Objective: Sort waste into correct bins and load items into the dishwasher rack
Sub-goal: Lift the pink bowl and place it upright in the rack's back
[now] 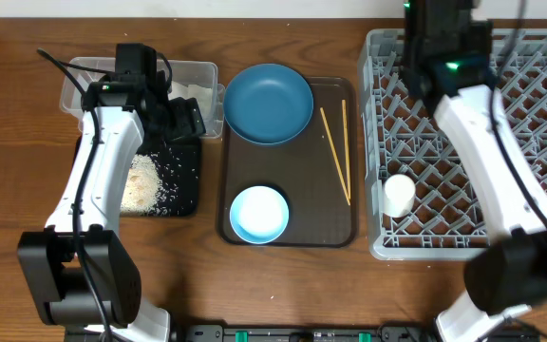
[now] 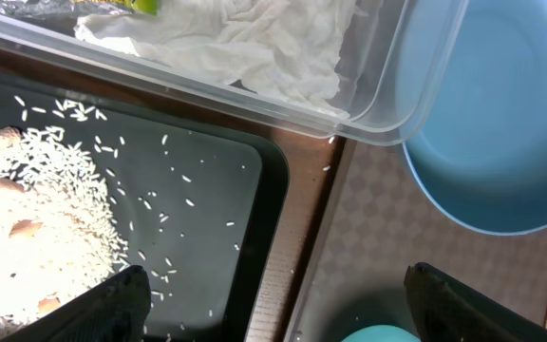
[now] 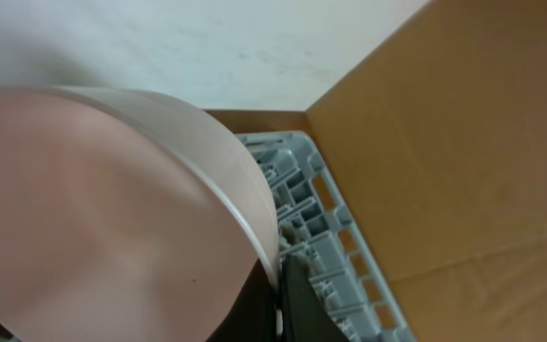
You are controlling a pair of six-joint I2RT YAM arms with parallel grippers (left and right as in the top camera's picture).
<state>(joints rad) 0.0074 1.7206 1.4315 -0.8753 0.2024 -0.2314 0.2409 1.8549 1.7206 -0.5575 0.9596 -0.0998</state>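
The right gripper (image 3: 281,302) pinched the cream bowl (image 3: 112,218) over the rack (image 3: 304,190); left gripper (image 2: 273,290) hung spread wide above the black tray (image 2: 212,218).

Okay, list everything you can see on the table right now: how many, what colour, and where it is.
dishwasher rack: one, grey, right side
white cup: one, white, rack's near-left corner
cream bowl: one, cream, held above rack
serving tray: one, brown, centre
dark-blue bowl: one, tray's far end
light-blue bowl: one, tray's near end
chopsticks: two, wooden, tray's right side
clear tub: one, far left
tissue: white, in tub
snack wrapper: yellow-green, in tub
black tray: one, near side of tub
rice: white pile, in black tray
left end effector: open, above black tray's edge
right end effector: gripping cream bowl
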